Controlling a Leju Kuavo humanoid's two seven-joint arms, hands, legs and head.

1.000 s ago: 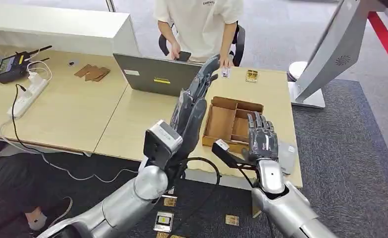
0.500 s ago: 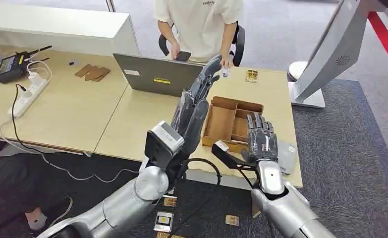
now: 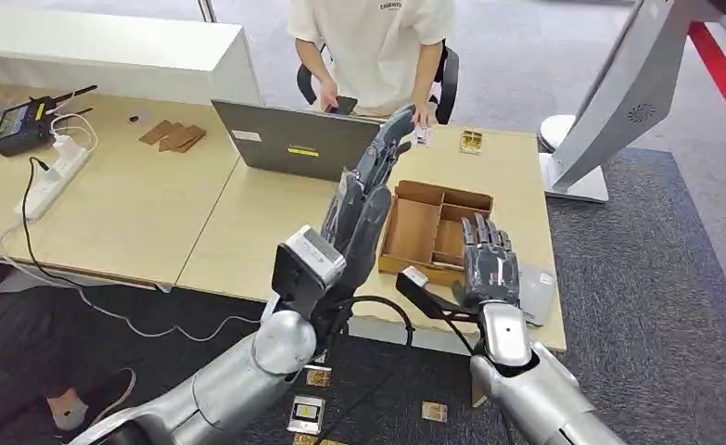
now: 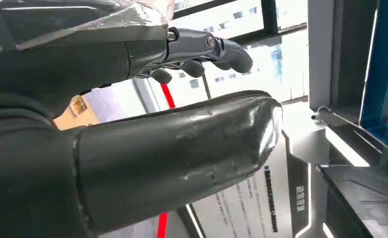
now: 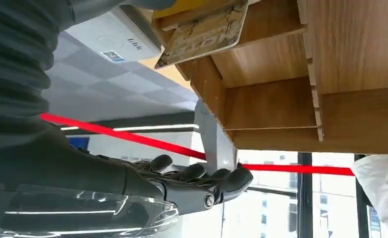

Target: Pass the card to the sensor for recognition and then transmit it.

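Observation:
A worn card [image 5: 204, 32] lies tilted against the wall of the wooden tray [image 5: 281, 104], close to my right thumb; I cannot tell if the thumb touches it. My right hand [image 3: 490, 264] hovers flat over the tray's [image 3: 414, 232] near right corner, fingers [image 5: 192, 181] stretched out and holding nothing. The white sensor box [image 5: 112, 37] sits beside the tray, just right of that hand [image 3: 537, 292]. My left hand [image 3: 363, 199] is raised over the table left of the tray, fingers straight, palm bare [image 4: 182, 148].
A laptop [image 3: 289, 139] stands behind the tray, and a seated person [image 3: 373, 46] faces it. Two more cards [image 3: 471, 141] lie at the table's far edge. A tilted grey kiosk [image 3: 618, 93] stands at the right. Cards [image 3: 308, 413] lie on the floor. A power strip [image 3: 53, 181] lies far left.
My right hand has drawn back slightly toward me over the tray's near edge. The left hand has barely moved.

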